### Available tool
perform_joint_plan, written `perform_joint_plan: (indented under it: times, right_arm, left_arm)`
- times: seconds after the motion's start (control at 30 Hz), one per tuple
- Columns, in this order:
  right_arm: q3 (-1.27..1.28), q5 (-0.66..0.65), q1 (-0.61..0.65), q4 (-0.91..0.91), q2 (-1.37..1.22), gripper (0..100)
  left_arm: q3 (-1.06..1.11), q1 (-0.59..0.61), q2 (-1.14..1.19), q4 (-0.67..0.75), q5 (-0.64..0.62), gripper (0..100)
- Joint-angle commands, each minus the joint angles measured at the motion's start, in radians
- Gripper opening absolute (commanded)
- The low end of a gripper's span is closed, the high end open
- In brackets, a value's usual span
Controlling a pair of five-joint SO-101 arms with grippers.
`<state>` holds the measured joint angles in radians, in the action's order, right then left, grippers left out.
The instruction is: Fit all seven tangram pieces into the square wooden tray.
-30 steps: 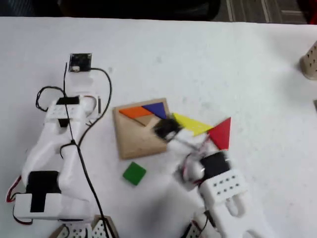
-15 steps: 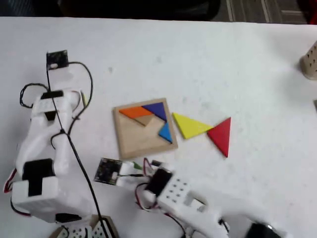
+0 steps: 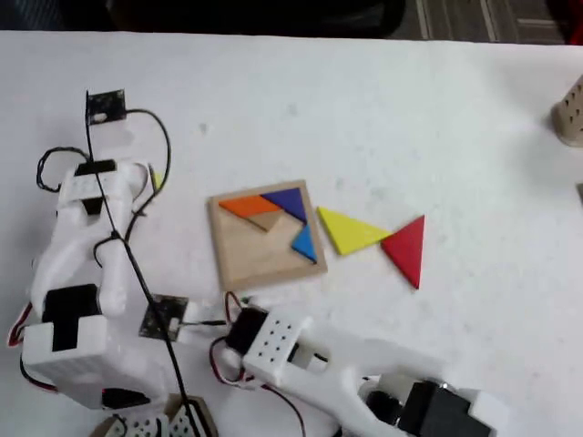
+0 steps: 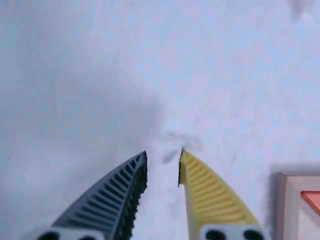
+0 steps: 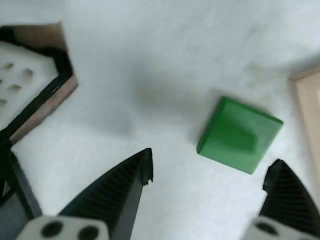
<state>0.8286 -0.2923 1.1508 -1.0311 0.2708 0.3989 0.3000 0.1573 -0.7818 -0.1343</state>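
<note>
Now, wooden tray (image 3: 250, 259): mid-table, holding an orange parallelogram (image 3: 244, 206), a dark blue piece (image 3: 287, 201) and a light blue triangle (image 3: 303, 244).
yellow triangle (image 3: 349, 230), red triangle (image 3: 407, 248): on the table (image 3: 410, 118) beside the wooden tray, tips touching.
right gripper (image 5: 210, 165): spread wide, gripping nothing, with the green square (image 5: 240, 134) lying between its fingers.
left gripper (image 4: 163, 155): fingers a narrow gap apart, empty, over bare table.
</note>
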Motion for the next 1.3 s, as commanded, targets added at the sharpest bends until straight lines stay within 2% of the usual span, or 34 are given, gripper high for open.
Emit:
perform_joint_plan:
  times: [0.0, 0.17, 0.4, 0.63, 0.8, 1.03, 1.27]
  right_arm:
    - [-0.061, 0.011, -0.022, 0.051, -0.013, 34.5]
    - [-0.135, 0.009, -0.094, 0.058, -0.101, 34.5]
    - [-0.173, 0.009, -0.104, 0.079, -0.24, 34.4]
    - [-0.175, 0.009, -0.097, 0.073, -0.251, 33.8]
    - [-0.176, 0.018, -0.097, 0.056, -0.254, 26.9]
    - [-0.173, 0.121, -0.097, 0.015, -0.257, 28.7]
    - [-0.175, 0.124, -0.104, 0.036, -0.257, 29.2]
  left_arm:
    - [-0.058, 0.002, -0.007, -0.003, -0.014, 14]
    - [-0.055, -0.005, -0.007, -0.003, -0.012, 14]
    - [-0.052, -0.007, -0.007, -0.003, -0.012, 14]
    - [-0.052, -0.007, -0.007, -0.003, -0.012, 14]
    - [-0.052, -0.007, -0.005, -0.003, -0.011, 14]
    - [-0.052, -0.007, -0.005, -0.003, -0.011, 14]
    - [-0.052, -0.013, -0.005, -0.003, -0.011, 15]
